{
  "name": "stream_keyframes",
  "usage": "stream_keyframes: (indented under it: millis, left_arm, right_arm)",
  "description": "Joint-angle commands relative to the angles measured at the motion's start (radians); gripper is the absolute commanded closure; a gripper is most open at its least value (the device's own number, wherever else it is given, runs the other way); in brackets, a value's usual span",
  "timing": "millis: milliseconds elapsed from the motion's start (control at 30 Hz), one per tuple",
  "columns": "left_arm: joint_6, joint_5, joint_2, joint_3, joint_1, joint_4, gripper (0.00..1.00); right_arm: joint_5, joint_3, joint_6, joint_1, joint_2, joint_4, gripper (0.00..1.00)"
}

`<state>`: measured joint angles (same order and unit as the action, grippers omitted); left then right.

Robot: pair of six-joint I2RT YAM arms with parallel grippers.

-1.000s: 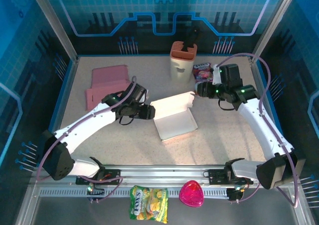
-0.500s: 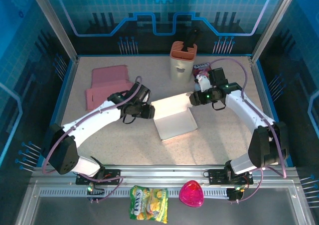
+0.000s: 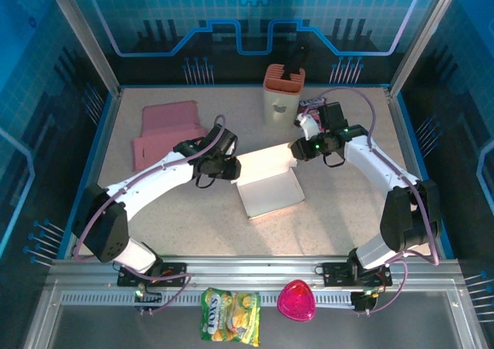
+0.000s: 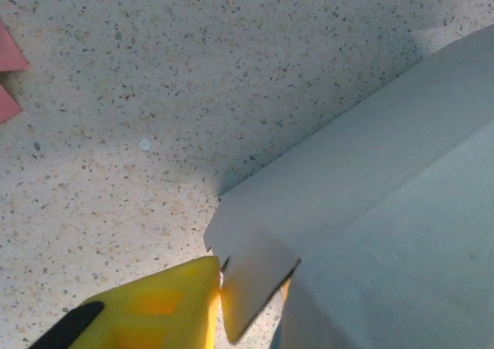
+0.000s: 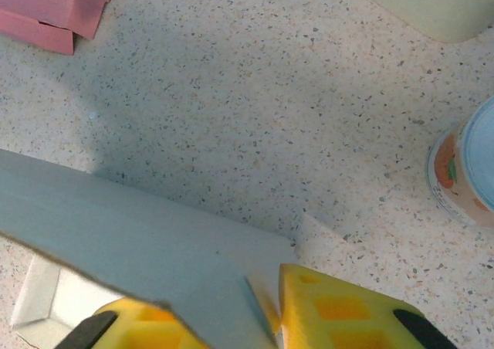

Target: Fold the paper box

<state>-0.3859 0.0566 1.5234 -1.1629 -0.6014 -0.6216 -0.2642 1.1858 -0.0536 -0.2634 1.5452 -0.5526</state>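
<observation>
Wide from above, the speckled counter (image 3: pixel 340 210) fills the pen. The left arm (image 3: pixel 154 181) and right arm (image 3: pixel 378 164) reach in from either side to meet at the white paper box (image 3: pixel 270 191), which sits open in the middle with its lid panel tilted up at the back. Behind it on the left lie the flat pink boxes (image 3: pixel 166 133). At the rear stands a pale holder (image 3: pixel 282 98) with an orange insert, and a small printed packet (image 3: pixel 312 104) is tucked beside it, its print too small to read. Down in front of the rail there's a yellow snack bag (image 3: pixel 230 316) whose lettering looks like "FOX'S", and a pink heart-shaped piece (image 3: pixel 296 301) sits next to it. Closer in, the right wrist camera picks up a small can (image 5: pixel 467 171), orange and white with a pale blue top. The overhead barely shows that can. The same camera has the right fingers (image 5: pixel 340 310) standing on either side of the lid panel's end. The panel runs between them, but I can't tell if they've actually clamped it. On the left wrist camera, one of the left fingers (image 4: pixel 147 306) touches a little corner flap of the box. Its partner is hidden behind the wall, so whether that's a pinch I can't tell either. Compared with a second ago, the right arm has swung its elbow in and come down to the lid's right end. The left arm has nudged up tighter to the left corner, and the box has barely shifted.
</observation>
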Motion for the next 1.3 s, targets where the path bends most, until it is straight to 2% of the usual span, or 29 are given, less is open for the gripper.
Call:
stream_keyframes:
  millis: [0, 100, 300, 467, 667, 900, 1133, 1267]
  left_arm:
    - [0.009, 0.005, 0.013, -0.037, -0.003, 0.010, 0.76]
    - [0.002, 0.009, 0.015, -0.037, -0.003, 0.016, 0.79]
    - [-0.020, 0.023, 0.019, -0.037, -0.002, 0.017, 0.93]
    - [-0.062, 0.054, 0.023, -0.037, -0.003, 0.012, 0.97]
    - [-0.153, 0.117, 0.028, -0.062, -0.003, -0.009, 1.00]
    - [-0.247, 0.172, 0.062, -0.128, -0.003, -0.036, 1.00]
    - [-0.312, 0.255, 0.152, -0.250, 0.005, -0.056, 1.00]
    - [-0.369, 0.254, 0.202, -0.307, 0.040, -0.042, 1.00]
  right_arm:
    - [0.001, 0.030, 0.005, -0.012, 0.017, -0.007, 0.79]
    - [0.013, 0.035, 0.014, -0.025, 0.022, -0.004, 0.83]
    - [0.082, 0.038, 0.040, -0.068, 0.024, -0.002, 0.92]
    - [0.206, 0.027, 0.085, -0.118, -0.004, 0.018, 1.00]
    - [0.319, -0.016, 0.186, -0.167, -0.075, 0.073, 1.00]
    - [0.374, -0.037, 0.310, -0.200, -0.115, 0.126, 1.00]
    - [0.405, 0.017, 0.468, -0.239, -0.049, 0.162, 1.00]
    - [0.450, 0.072, 0.545, -0.278, 0.014, 0.174, 1.00]
